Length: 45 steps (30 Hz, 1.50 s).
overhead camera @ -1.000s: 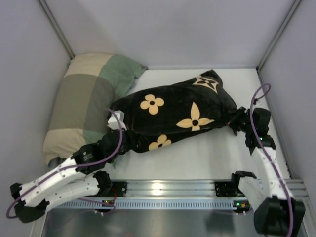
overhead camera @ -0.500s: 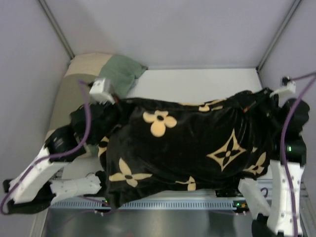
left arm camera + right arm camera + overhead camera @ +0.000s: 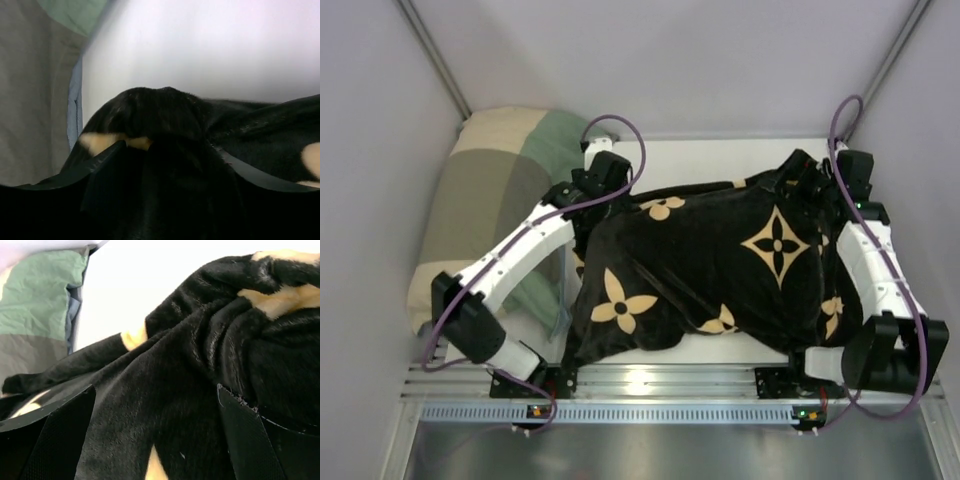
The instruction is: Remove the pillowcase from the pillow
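Top external view gives us the pillowcase (image 3: 720, 270) lying limp across the middle of the table (image 3: 710, 155). Both arms reach over it to its far edge, the left tool (image 3: 603, 188) at the far-left corner and the right tool (image 3: 817, 180) at the far-right one. No white shows anywhere, and we judge the cover to be empty. The step in hand looks like spreading out the empty case.

From the left wrist, black fabric humps up between the fingers as they open, so we read that tool as letting go of the pillowcase. From the right wrist, the fingers (image 3: 60, 432) stand wide apart with plush between them (we cannot tell whether they clamp it).

Next we need the open end, which we cannot make out, and a pull that spreads the empty case flat.

Counted: one pillowcase, one green-and-beige checked pillow (image 3: 490, 190) at the left, two arms, no bare pillow in sight.
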Each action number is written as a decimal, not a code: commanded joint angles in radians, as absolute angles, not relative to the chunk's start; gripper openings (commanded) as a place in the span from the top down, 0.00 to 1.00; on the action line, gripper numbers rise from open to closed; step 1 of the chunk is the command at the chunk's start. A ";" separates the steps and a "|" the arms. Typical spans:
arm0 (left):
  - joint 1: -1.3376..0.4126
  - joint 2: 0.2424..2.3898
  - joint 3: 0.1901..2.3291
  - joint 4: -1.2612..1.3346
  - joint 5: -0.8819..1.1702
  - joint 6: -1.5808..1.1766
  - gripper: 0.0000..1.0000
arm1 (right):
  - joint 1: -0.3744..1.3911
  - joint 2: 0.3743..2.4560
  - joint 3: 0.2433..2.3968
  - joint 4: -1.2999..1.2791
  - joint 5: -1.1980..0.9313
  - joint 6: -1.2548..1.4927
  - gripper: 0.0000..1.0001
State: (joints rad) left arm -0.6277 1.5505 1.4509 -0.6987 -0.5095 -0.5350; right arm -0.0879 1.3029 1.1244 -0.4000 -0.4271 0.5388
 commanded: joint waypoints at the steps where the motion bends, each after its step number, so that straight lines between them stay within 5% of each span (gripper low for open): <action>1: -0.658 1.391 1.477 -0.696 -0.563 -0.505 0.29 | -0.071 1.149 1.057 -0.379 -0.299 0.473 0.01; 10: -0.885 1.324 1.589 -0.698 -0.470 -0.499 0.26 | -0.072 1.000 0.997 -0.523 -0.123 0.413 0.01; 14: -0.998 1.354 1.493 -0.642 -0.312 -0.587 0.51 | -0.074 0.928 0.919 -0.554 -0.149 0.408 0.00; 18: -1.022 1.480 1.303 -0.522 -0.187 -0.655 0.53 | -0.074 0.926 0.838 -0.535 -0.149 0.414 0.01; 25: -0.970 1.609 1.269 -0.569 -0.506 -0.643 0.53 | -0.037 0.931 0.709 -0.385 -0.564 0.465 0.08; 30: -0.755 1.550 1.249 -0.611 -0.489 -0.604 0.53 | 0.288 0.891 0.735 -0.364 -0.627 0.512 0.09; 36: -0.828 1.375 1.267 -0.552 -0.353 -0.554 0.52 | 0.486 0.825 0.744 -0.303 -0.643 0.586 0.08; 39: -0.903 1.362 1.316 -0.545 -0.316 -0.535 0.46 | 0.486 0.786 0.848 -0.527 -0.235 0.543 0.05; 45: -1.064 1.494 1.465 -0.546 -0.357 -0.494 0.40 | 0.477 0.713 0.908 -0.730 0.218 0.606 0.00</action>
